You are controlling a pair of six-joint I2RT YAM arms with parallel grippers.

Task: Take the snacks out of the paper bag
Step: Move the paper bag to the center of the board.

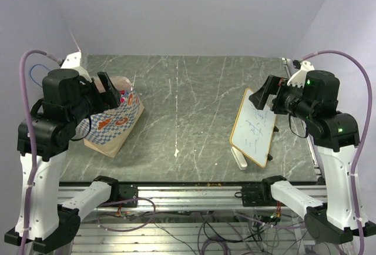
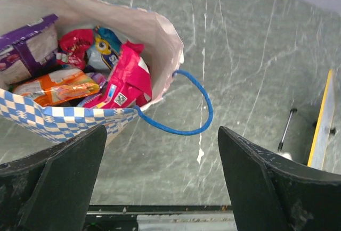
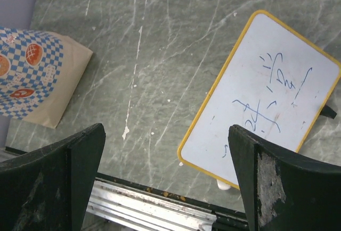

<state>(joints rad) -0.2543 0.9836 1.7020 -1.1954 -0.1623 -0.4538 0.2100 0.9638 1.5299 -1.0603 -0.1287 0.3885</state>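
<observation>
Dark green marbled surface (image 1: 188,102) with pale streaks and white flecks, blue-and-white checkered paper bag (image 1: 114,127) resting directly below the left end effector (image 1: 107,92), yellow-framed whiteboard (image 1: 255,128) with blue scribbles beneath the right end effector (image 1: 262,97), small white object (image 1: 239,161) at the whiteboard's near edge

Top cam overhead; wrist cams share paper bag (image 1: 114,124).

Both arms are seen folded upward from their bases. The left arm (image 1: 41,149) is bent sharply at the elbow, its wrist angled inward and downward. The left gripper (image 1: 107,90) is held aloft, with its jaws spread wide and nothing gripped. The right arm (image 1: 332,149) is posed as a mirror image. The right gripper (image 1: 262,97) is likewise raised, its dark fingers (image 3: 64,178) fully parted and empty.
</observation>
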